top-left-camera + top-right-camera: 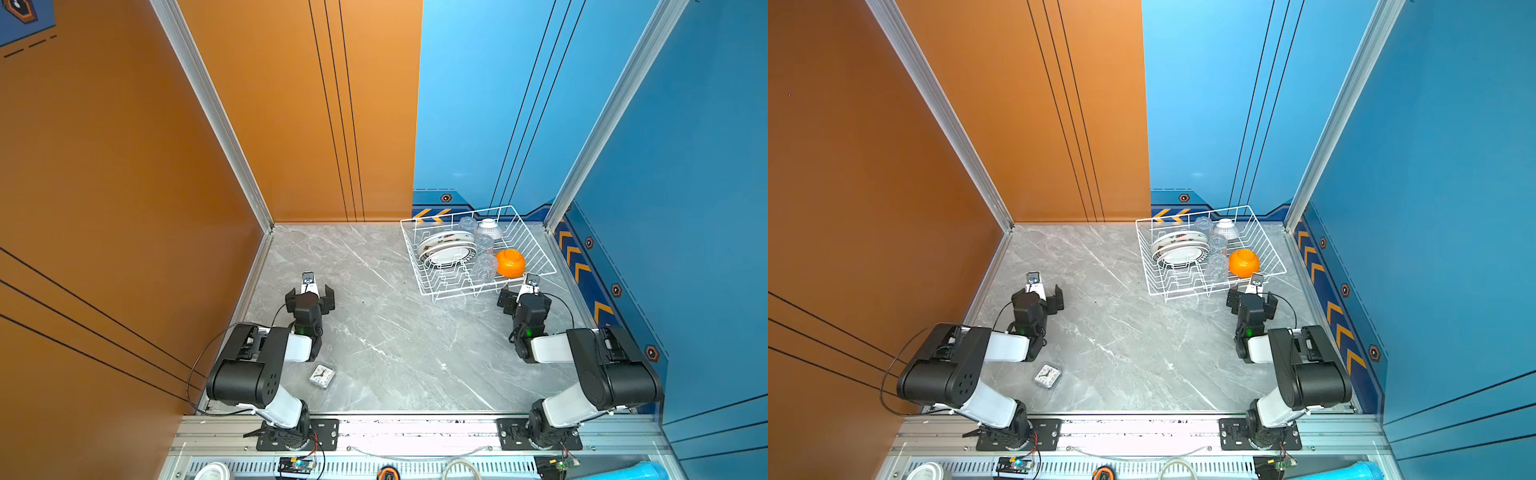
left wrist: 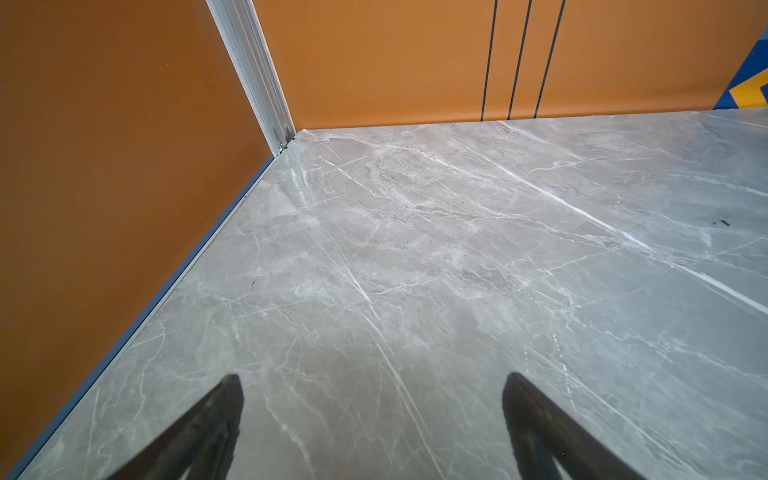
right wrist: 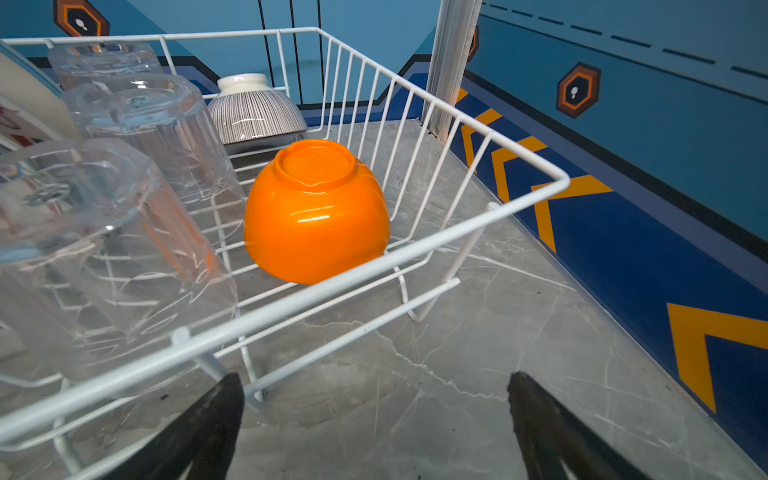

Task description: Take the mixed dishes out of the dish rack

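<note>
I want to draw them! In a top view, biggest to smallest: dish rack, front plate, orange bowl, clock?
1. dish rack
2. front plate
3. orange bowl
4. clock

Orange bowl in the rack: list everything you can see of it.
The orange bowl is glossy and plastic-looking, plain orange, with rounded walls and a round foot ring. It sits upside down, foot up and slightly tilted, on the wire floor of the dish rack, in the near right corner by the front rim. A ribbed bowl stands behind it and clear tumblers beside it; neither clearly touches it. The open right gripper is outside the rack, not touching it.
</note>
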`<action>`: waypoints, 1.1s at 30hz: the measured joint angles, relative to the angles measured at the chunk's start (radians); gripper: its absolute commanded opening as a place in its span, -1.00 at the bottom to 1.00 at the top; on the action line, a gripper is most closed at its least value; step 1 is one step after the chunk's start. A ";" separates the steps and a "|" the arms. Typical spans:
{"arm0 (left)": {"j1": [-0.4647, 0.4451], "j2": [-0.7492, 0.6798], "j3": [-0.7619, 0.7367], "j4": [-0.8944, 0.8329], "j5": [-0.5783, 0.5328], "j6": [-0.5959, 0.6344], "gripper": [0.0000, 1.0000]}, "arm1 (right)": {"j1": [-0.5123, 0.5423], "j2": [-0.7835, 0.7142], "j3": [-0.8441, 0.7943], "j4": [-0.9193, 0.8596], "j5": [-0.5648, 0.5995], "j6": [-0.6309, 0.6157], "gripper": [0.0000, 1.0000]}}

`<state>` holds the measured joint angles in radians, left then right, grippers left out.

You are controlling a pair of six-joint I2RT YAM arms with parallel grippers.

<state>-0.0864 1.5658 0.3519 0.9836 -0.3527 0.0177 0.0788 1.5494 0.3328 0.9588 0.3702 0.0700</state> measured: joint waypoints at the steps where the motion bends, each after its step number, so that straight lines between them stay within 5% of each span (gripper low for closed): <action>1: 0.000 0.000 0.000 0.000 0.000 0.000 0.96 | 0.000 0.000 0.000 0.000 0.000 0.000 1.00; 33: 0.010 -0.001 0.000 -0.008 0.048 -0.010 0.96 | -0.006 0.000 0.000 -0.002 -0.011 0.001 1.00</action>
<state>-0.0769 1.5650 0.3519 0.9756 -0.3046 0.0082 0.0731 1.5494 0.3332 0.9573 0.3592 0.0711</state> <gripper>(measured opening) 0.979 0.999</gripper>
